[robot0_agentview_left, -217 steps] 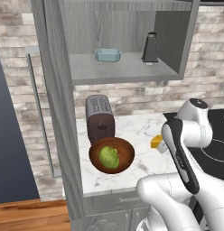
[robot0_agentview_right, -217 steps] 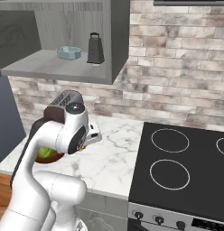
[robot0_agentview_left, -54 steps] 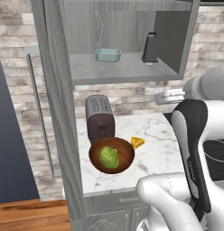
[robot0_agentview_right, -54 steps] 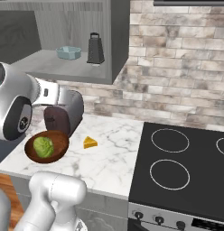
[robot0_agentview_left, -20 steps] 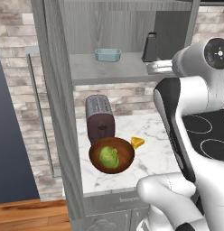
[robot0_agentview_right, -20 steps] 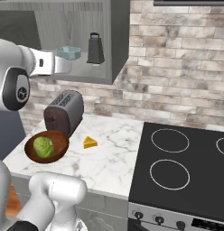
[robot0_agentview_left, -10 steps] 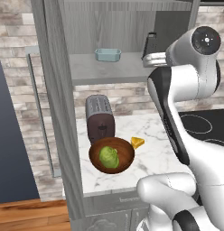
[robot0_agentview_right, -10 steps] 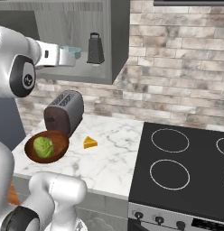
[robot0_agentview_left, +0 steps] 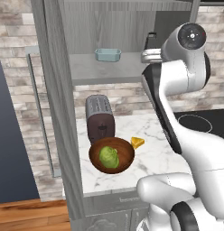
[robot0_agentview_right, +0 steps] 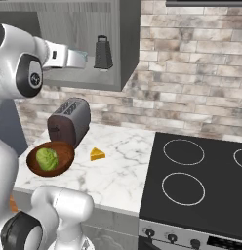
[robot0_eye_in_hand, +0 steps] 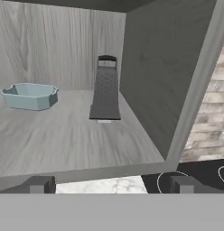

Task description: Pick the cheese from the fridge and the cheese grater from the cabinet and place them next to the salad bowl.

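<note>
I see a toaster [robot0_agentview_left: 100, 119] on the marble counter [robot0_agentview_right: 124, 172], a stove [robot0_agentview_right: 201, 186] beside it, a blue dish [robot0_eye_in_hand: 30, 96] up high.

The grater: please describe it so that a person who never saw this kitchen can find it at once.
Look at the open cabinet above the marble counter, left of the stove. On its one shelf stand two things, and the grater is the one towards the right wall. It is tall, dark grey and tapered with a handle on top, while its neighbour is a low light blue dish.
</note>
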Controlling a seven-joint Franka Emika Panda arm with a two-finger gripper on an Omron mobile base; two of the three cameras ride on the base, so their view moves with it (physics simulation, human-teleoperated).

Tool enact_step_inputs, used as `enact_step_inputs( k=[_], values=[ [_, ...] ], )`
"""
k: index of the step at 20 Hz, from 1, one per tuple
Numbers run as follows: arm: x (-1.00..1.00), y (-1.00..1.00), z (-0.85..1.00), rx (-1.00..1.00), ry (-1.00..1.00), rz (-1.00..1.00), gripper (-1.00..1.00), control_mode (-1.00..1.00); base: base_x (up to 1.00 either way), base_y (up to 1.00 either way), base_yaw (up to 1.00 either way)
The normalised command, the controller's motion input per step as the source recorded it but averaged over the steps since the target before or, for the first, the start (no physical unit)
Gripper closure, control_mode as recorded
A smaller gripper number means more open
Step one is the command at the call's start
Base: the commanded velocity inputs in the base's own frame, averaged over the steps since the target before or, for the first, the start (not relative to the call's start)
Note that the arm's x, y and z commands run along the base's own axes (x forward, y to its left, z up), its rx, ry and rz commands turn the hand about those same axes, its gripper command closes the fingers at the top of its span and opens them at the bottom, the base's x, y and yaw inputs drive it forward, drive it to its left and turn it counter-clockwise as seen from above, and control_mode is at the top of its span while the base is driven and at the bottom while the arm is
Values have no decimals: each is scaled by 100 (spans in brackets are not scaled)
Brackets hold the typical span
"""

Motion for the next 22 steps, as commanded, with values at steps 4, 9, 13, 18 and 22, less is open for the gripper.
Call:
enact_step_inputs(
  k=[4,9,13,18,22],
  values=[
    [26,-17,3,0,0,-8,-100,-100,0,0,0],
    [37,-2,0,0,1,0,-100,-100,0,0,0],
    [34,0,0,0,0,0,-100,-100,0,0,0],
    [31,0,0,0,0,0,-100,-100,0,0,0],
    [34,0,0,0,0,0,-100,-100,0,0,0]
  ],
)
